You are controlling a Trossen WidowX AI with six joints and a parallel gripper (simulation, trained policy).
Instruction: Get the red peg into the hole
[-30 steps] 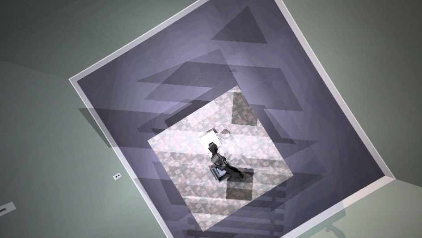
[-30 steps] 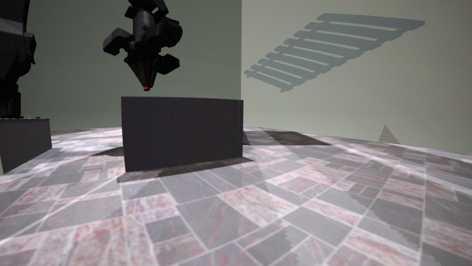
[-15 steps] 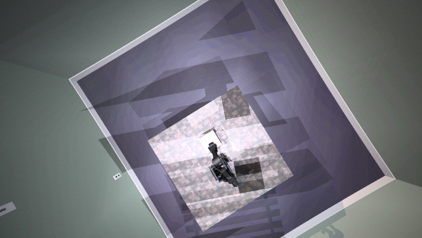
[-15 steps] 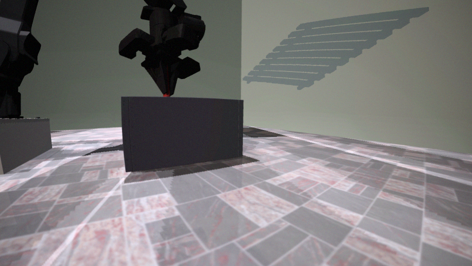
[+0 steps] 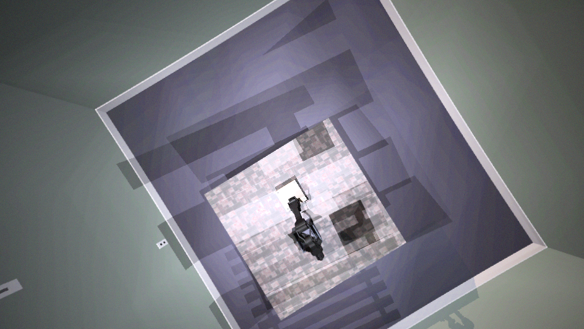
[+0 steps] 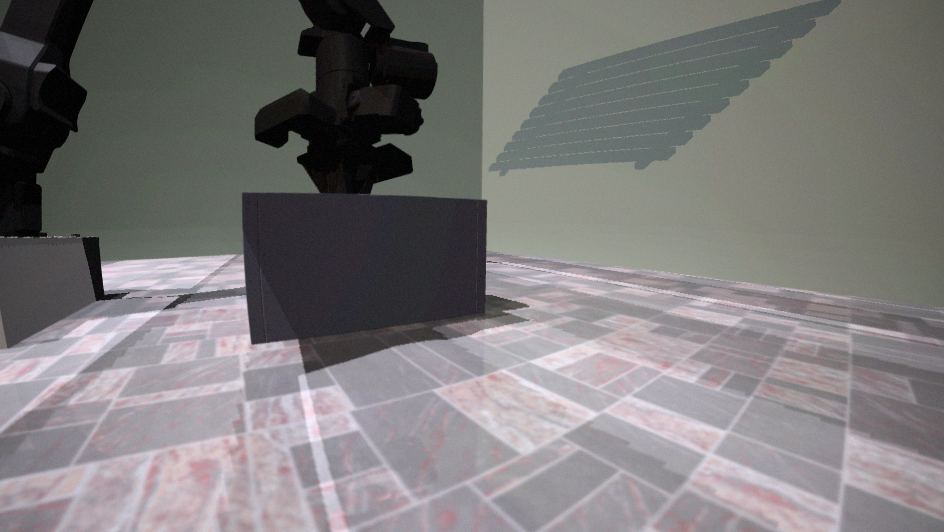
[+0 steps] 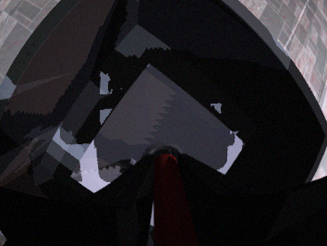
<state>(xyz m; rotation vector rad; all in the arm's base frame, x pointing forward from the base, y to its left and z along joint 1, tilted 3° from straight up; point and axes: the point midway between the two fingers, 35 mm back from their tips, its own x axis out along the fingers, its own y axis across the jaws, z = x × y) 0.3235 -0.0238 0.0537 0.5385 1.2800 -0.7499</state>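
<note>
The slim red peg (image 7: 172, 203) is pinched between the narrowed fingers of the black parallel-jaw gripper (image 6: 345, 188) (image 7: 165, 162), its tip leading toward the pale plate (image 7: 152, 111) – presumably so it can enter the hole end first. The black jointed arm (image 5: 300, 224) (image 6: 340, 62) reaches over the dark grey, straight-walled open box (image 5: 302, 190) (image 6: 366, 264) (image 7: 307, 106), wrist pointing down, fingertips below the rim.

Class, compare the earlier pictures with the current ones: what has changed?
The gripper has come down, its lower tips passing behind the near wall of the open box. The red peg, earlier visible above that wall, has descended with it and is hidden there from outside. It remains gripped. The box stayed put.
</note>
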